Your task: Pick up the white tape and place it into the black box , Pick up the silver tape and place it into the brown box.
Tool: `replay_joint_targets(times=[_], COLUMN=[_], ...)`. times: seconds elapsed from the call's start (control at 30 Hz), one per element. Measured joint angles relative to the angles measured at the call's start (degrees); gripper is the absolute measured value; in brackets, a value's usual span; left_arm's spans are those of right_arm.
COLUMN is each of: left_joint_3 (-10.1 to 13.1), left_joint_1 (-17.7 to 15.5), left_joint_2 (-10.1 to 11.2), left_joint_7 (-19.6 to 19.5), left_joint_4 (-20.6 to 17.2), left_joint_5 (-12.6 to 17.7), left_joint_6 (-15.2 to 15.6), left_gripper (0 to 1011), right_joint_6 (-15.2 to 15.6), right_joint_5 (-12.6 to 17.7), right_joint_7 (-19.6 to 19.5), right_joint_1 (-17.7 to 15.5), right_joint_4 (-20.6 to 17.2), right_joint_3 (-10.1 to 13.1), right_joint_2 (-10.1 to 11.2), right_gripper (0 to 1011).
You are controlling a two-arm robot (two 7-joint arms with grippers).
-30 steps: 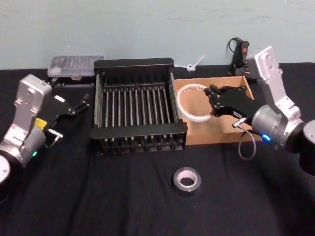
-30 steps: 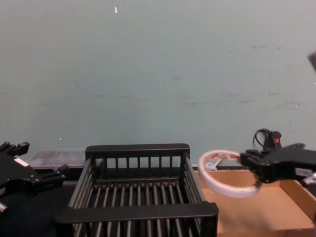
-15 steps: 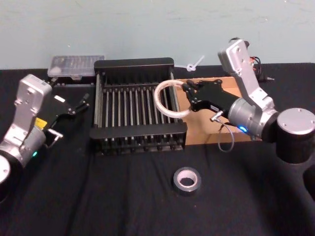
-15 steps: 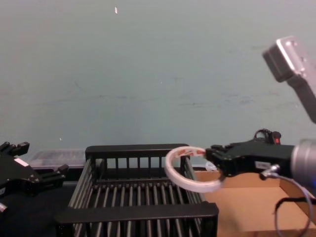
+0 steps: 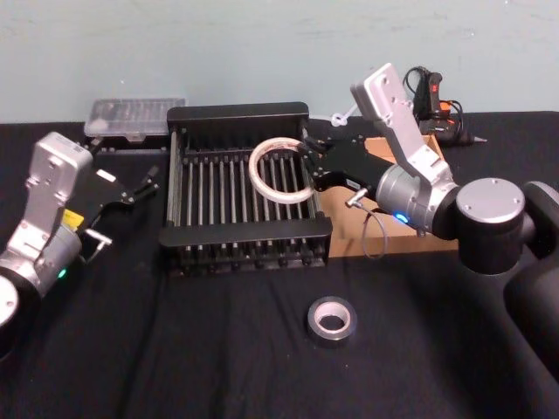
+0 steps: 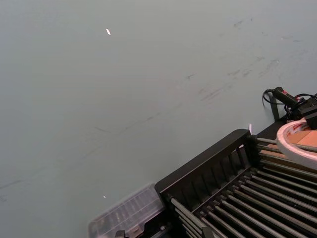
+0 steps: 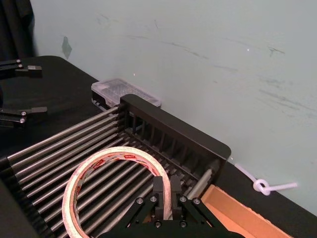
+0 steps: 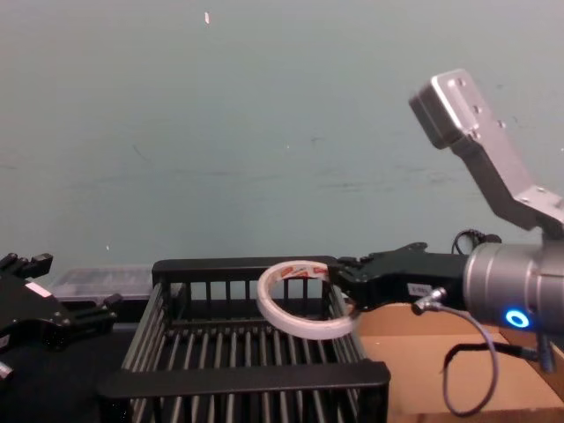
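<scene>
Carried leftward, the thin white tape (image 5: 281, 172) ring now hangs over the slatted black box (image 5: 240, 236).
Right gripper (image 5: 309, 163) clamps its rim; left gripper (image 5: 142, 182) parked, fingers apart.

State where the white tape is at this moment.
In the head view, the white tape hangs above the black box, over its right half, gripped at its right edge by the right pincer.

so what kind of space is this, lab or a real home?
Looks like a lab test bench, not a home: a table under black cloth against a bare, scuffed pale-green wall, with staged props, a black box and silver tape.
</scene>
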Motion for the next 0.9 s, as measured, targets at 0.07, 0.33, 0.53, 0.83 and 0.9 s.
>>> replay_joint_targets(times=[0.07,0.33,0.53,0.83,0.9], left_joint_3=[0.0,0.0,0.0,0.0,0.0], left_joint_1=[0.0,0.0,0.0,0.0,0.0], left_joint_2=[0.0,0.0,0.0,0.0,0.0], left_joint_7=[0.0,0.0,0.0,0.0,0.0], left_joint_4=[0.0,0.0,0.0,0.0,0.0], left_joint_5=[0.0,0.0,0.0,0.0,0.0], left_joint_6=[0.0,0.0,0.0,0.0,0.0], left_gripper=[1001,1001,1001,1001,1001], right_joint_6=[-0.2,-0.4,-0.3,-0.3,-0.3], right_joint_5=[-0.2,-0.5,-0.5,-0.4,-0.4], right_joint_7=[0.0,0.0,0.0,-0.1,-0.1], right_joint_1=[0.5,0.9,0.8,0.7,0.7], right_joint_4=[0.7,1.3,1.1,0.9,0.9], right_joint_3=[-0.2,-0.3,-0.3,-0.2,-0.2], right_joint_2=[-0.4,-0.8,-0.7,-0.6,-0.6], right_gripper=[88,88,88,88,88])
